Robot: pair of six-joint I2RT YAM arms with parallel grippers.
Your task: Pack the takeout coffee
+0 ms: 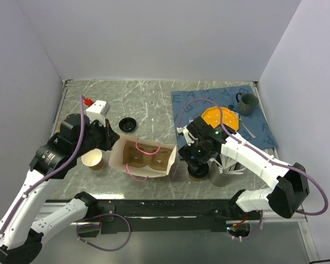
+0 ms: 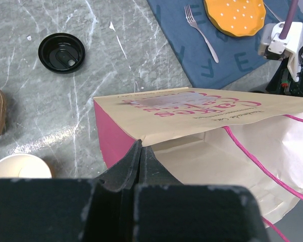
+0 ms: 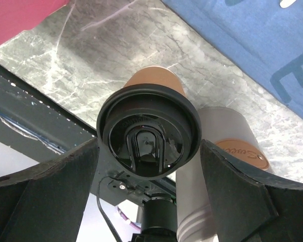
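Right tool (image 3: pixel 149 171): spread wide, one finger on each side of the takeout coffee (image 3: pixel 149 133), close by its lid; whether they touch cannot be told.
Takeout coffee: upright on the table (image 1: pixel 154 104) near the front edge, right of the paper bag (image 2: pixel 192 108), just beside a pale container (image 3: pixel 227 131).
Left tool (image 2: pixel 140 151): pinched tight on the paper bag's rim.
Open cup (image 1: pixel 93 160): left of the bag.
Loose black lid (image 1: pixel 127 124): beyond the bag.
Blue mat (image 1: pixel 209 99): far right, carrying an orange plate (image 1: pixel 220 117) and a mug (image 1: pixel 247 103).
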